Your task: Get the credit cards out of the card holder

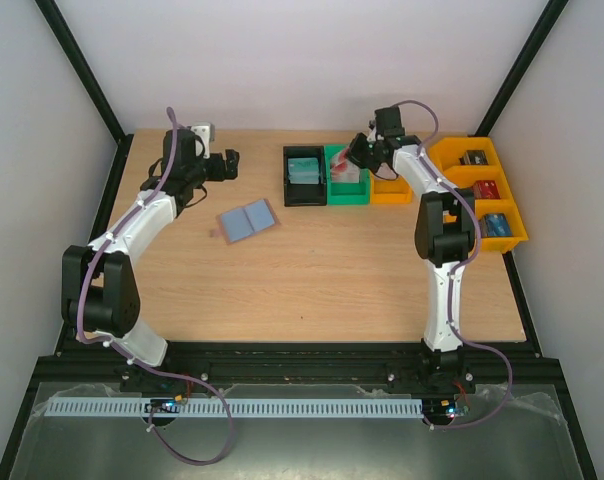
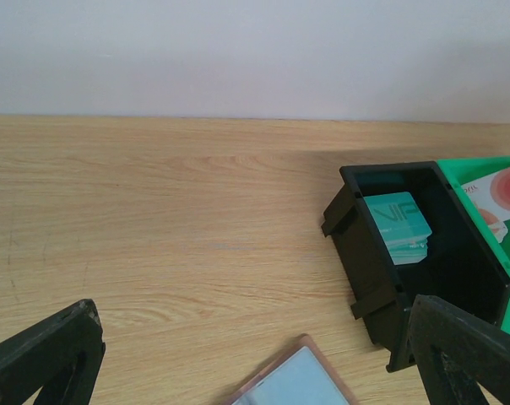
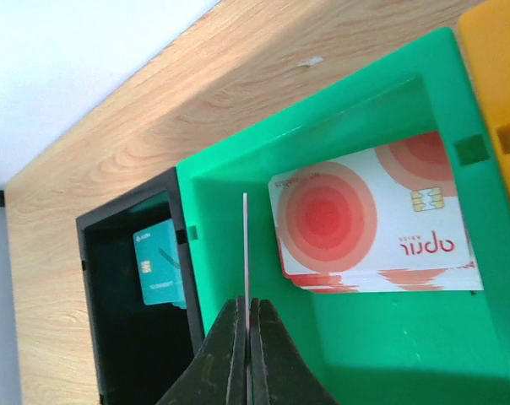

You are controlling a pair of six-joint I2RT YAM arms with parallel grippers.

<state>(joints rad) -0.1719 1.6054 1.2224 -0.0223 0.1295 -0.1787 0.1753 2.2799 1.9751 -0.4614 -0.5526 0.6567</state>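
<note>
Top external view: entries run left to right, each placed against the green bin [image 1: 348,198].
Left gripper [image 1: 225,165]: well left of the green bin, jaws wide apart, empty; one; judged to be waiting clear.
Card holder [image 1: 248,221]: left of the green bin, nearer the arms, lying open with lining up, no card showing; one.
Black bin [image 1: 304,200]: touching the green bin's left wall; teal cards [image 2: 397,226] stacked, at least two.
Green bin contents: white-and-red cards [image 3: 369,215], stacked, roughly three edges showing.
Right gripper [image 3: 246,337]: above the green bin, jaws clamped on one held card [image 3: 245,245], edge-on; judged poised for dropping, sorted by colour.
Orange bins [image 1: 390,192]: right of the green bin; four.
</note>
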